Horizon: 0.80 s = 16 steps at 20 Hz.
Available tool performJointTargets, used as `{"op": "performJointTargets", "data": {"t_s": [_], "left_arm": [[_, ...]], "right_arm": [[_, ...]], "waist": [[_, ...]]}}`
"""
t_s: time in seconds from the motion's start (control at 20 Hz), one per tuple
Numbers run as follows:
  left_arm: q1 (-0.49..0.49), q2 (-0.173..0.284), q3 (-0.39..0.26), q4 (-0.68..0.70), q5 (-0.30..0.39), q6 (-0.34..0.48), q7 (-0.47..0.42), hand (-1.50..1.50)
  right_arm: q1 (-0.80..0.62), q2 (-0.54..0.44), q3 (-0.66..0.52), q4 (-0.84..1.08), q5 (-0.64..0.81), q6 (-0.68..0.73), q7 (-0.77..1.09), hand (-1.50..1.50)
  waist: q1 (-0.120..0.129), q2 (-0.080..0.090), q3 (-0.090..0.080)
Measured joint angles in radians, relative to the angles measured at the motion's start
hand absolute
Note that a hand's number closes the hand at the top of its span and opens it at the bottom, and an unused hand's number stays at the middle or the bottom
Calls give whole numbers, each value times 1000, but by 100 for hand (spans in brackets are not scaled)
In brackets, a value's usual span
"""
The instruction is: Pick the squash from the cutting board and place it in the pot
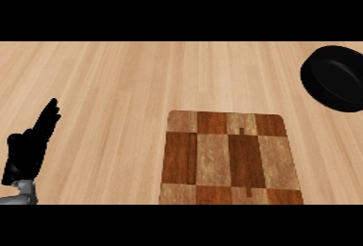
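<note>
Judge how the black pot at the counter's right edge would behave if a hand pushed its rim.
The pot looks rigid, so it would probably slide rather than flex. Its low, wide shape suggests it is unlikely to tip. The wooden counter appears smooth, so it may skid easily. Its weight cannot be judged.

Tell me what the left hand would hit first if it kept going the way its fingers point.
Probably nothing: the left hand points up and slightly right over bare counter, left of the cutting board and far from the pot.
</note>
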State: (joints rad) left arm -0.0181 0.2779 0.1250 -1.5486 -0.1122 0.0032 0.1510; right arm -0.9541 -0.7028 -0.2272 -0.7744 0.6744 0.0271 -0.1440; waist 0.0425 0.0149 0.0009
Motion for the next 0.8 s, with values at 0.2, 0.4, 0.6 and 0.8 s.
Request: {"op": "performJointTargets", "data": {"t_s": [0.2, 0.4, 0.6, 0.8], "left_arm": [[-8, -4, -8, 14, -8, -5, -16, 0], [-31, -4, -11, 26, -8, -10, -17, 0], [-35, -16, -24, 28, -22, -2, -24, 0], [-37, -16, -28, 26, -25, -6, -27, 0]], "right_arm": [[-66, -13, 6, 176, 50, -60, -74, 150], [-97, -7, 30, 302, 109, -133, -125, 150], [-131, 3, -4, 414, 92, -137, -153, -150], [-160, 7, -45, 495, 59, -105, -173, -150]], "waist": [[17, 8, 1], [32, 16, 1], [43, 20, 2], [49, 23, 3]]}}
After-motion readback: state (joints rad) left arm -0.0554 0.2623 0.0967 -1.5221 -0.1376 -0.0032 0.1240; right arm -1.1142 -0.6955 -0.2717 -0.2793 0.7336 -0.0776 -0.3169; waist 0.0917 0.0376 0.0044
